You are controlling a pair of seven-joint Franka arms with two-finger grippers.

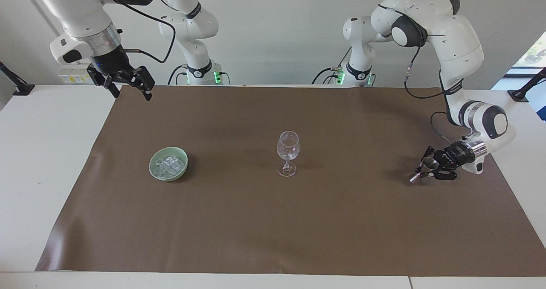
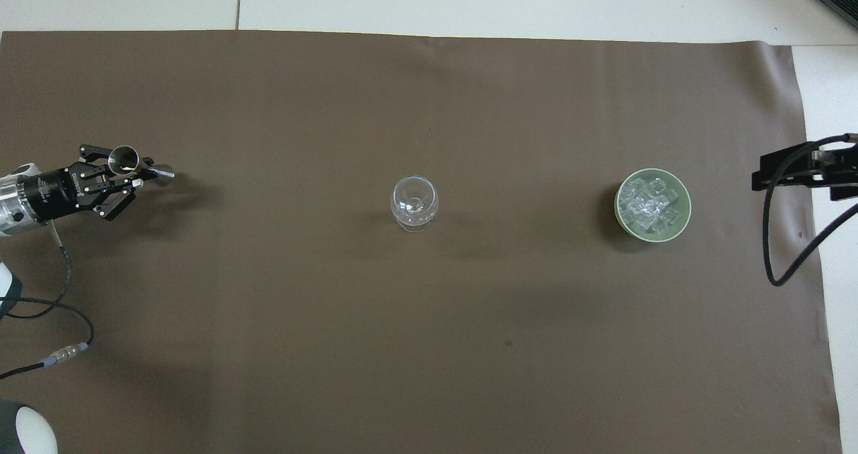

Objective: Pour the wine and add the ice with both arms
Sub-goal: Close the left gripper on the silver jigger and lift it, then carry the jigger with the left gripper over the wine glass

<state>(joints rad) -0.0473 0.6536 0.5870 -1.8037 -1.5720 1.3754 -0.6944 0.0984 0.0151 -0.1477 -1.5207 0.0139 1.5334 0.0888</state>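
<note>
1. My left gripper (image 1: 422, 171) is low over the brown mat (image 1: 273, 229), at the left arm's end of the table. Its fingers are closed on a small metal cup (image 1: 428, 165). The cup is tipped, with its long way pointing toward the middle of the table and its lower end close to the mat. I cannot tell if it touches.
2. The wine glass (image 1: 288, 146) stands upright in the middle of the mat, well apart from my left gripper. I think it is empty, so the pouring looks still to come.
3. The ice (image 1: 169, 165) is a heap of clear cubes in a green bowl (image 1: 150, 166). The bowl sits on the mat toward the right arm's end, with the glass between it and my left gripper.
4. My right gripper (image 1: 130, 91) hangs high over the mat's edge at the right arm's end, its fingers spread and holding nothing. It waits.
5. I judge that my right gripper is much nearer to the ice, so the ice is its job. It must come down to the bowl, then carry a cube toward the glass.
</note>
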